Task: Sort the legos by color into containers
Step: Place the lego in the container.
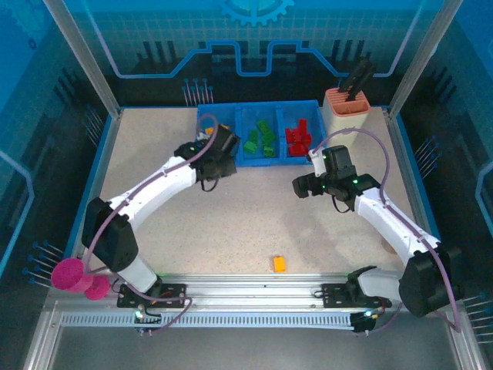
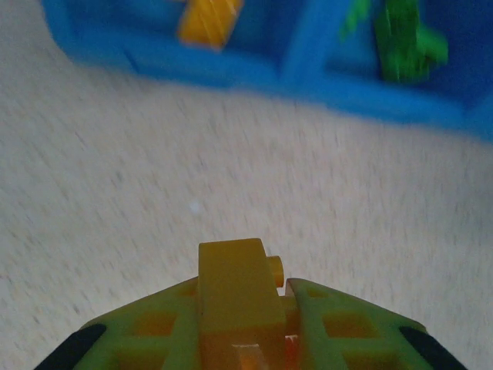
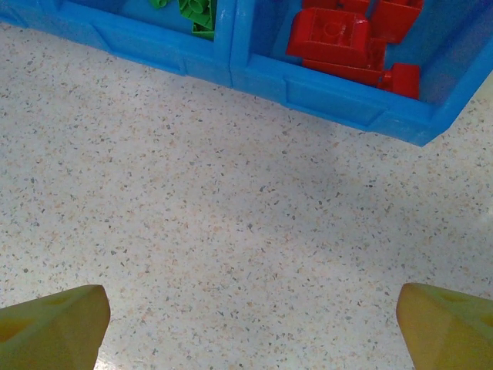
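Note:
My left gripper [image 1: 218,148] hovers just in front of the blue tray [image 1: 258,160], shut on an orange-yellow lego [image 2: 231,270] that sticks up between its fingers [image 2: 339,324]. The tray's left container holds an orange lego [image 2: 209,19], the middle one green legos [image 1: 262,140], and the right one red legos [image 3: 347,38]. Another orange lego [image 1: 280,264] lies alone on the table near the front rail. Over bare table in front of the red container, my right gripper [image 1: 303,186] stands open with nothing between its fingertips [image 3: 54,327].
A peach holder with black tools [image 1: 348,108] stands right of the tray. A small tan piece [image 1: 387,245] lies beside the right arm. A magenta object [image 1: 73,276] sits at the front left corner. Frame posts and walls enclose the table.

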Available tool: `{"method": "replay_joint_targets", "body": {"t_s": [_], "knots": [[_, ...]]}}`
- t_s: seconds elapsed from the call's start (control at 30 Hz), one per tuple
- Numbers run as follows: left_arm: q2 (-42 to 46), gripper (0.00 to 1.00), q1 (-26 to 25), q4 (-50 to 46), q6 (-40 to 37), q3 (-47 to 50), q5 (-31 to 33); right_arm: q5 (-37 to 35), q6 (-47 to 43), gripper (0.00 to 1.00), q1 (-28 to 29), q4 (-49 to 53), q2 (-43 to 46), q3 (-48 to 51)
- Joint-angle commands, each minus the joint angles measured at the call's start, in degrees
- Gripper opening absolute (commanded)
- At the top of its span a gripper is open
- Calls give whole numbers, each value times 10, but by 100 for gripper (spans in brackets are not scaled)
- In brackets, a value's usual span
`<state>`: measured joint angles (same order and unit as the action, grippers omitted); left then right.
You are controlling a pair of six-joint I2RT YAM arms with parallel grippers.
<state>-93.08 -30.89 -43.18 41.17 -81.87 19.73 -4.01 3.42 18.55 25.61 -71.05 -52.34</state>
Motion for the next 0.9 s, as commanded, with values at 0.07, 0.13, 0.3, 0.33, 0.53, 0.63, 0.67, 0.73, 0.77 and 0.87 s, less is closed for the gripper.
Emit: {"method": "replay_joint_targets", "body": {"t_s": [0.07,0.13,0.3,0.33,0.53,0.63,0.67,0.73,0.77,0.87], "knots": [[-78,28,63,57,-94,-62,41,-1,-6,97,-11,0,0,-15],[-124,27,79,59,-103,-99,37,1,-6,97,-11,2,-1,-18],[-243,27,104,52,-123,-191,28,-3,-4,97,-11,9,5,-16],[-260,27,108,54,-123,-201,22,-4,-4,97,-11,9,7,-14],[-333,26,120,70,-111,-242,-10,-11,-4,97,-11,19,12,-11],[-352,26,122,76,-106,-252,-20,-11,-6,97,-11,19,6,-13],[-358,26,121,76,-105,-256,-19,-10,-7,97,-11,18,3,-15],[-362,27,122,82,-100,-257,-20,-9,-6,97,-11,17,-7,-21],[-364,27,122,85,-98,-257,-20,-8,-6,97,-11,18,-12,-26],[-368,28,122,92,-95,-258,-23,-5,-6,97,-11,19,-25,-35]]}}
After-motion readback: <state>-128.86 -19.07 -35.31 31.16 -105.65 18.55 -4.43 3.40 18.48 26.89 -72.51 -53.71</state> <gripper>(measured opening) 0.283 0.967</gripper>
